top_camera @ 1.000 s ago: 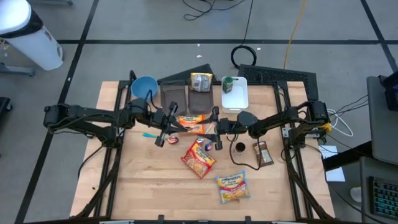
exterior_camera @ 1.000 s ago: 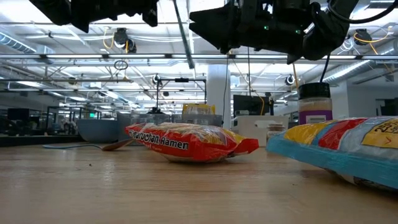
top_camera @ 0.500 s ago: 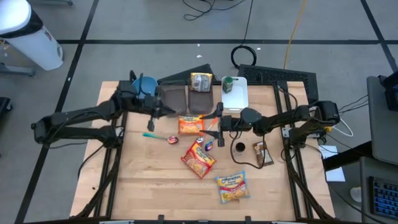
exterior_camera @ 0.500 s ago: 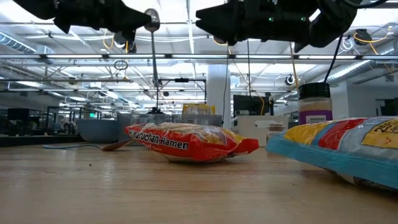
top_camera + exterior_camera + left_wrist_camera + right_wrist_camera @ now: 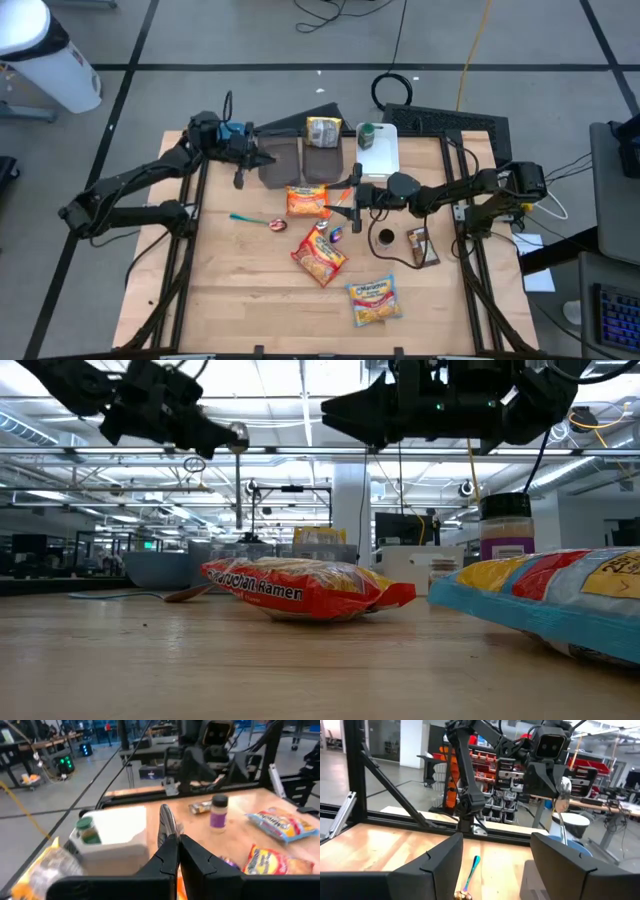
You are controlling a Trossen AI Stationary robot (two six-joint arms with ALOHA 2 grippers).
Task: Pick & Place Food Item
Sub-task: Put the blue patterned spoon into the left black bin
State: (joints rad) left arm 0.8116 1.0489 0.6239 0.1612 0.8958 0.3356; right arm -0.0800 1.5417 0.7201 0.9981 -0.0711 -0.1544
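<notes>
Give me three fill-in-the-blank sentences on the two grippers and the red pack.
The left gripper, raised at the table's far side, is shut on a metal ____.
The right gripper hovers above the table with its jaws ____.
In the low view, the red pack is labelled Maruchan ____.
Missing words: spoon; open; Ramen.

Blue bowl (image 5: pixel 232 135) at table's far edge; spice jar (image 5: pixel 506 527) upright.

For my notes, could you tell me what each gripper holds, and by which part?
The left gripper pinches a metal spoon by its bowl end; the right gripper is open, holding nothing.
</notes>
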